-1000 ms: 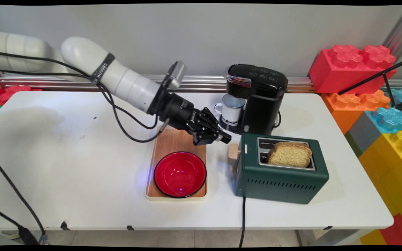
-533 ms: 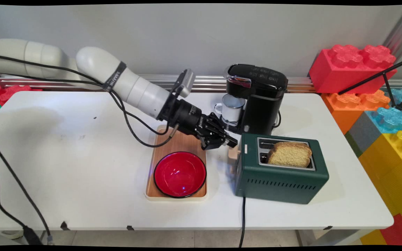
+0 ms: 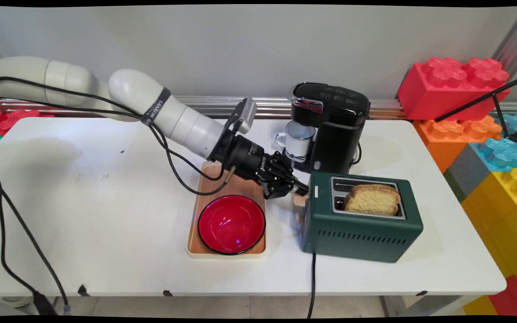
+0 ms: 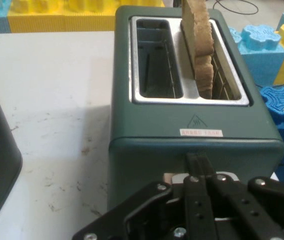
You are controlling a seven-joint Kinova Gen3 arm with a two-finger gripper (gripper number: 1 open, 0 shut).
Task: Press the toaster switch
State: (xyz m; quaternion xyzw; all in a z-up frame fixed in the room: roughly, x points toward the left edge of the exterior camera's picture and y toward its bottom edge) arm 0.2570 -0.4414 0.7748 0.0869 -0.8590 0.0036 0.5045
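The lever, a pale knob, sticks out of the left end of the green toaster, which stands right of the middle of the table. The gripper has its fingers clenched together with nothing between them, and their tips lie on or just above the top of the lever, close against the toaster's end wall. In the hand view the joined fingers point straight at that wall, with a bit of the pale knob showing under them; whether they bear on it cannot be told.

The contact looks narrow: two thin tips on a small knob. A push here would, I judge, want to go straight down along the end wall, kept centred on the knob so the tips do not slide off towards the near or far side. The toaster stands free on the table, so a slanting push could shift it to the right.

A slice of bread stands upright in the near slot, its top above the rim; the far slot is empty. A black cord runs from the toaster's near side over the table edge.

Just left of the toaster lies a wooden tray with a red bowl on its near half. Behind the toaster stands a black coffee machine with a white cup under its spout.
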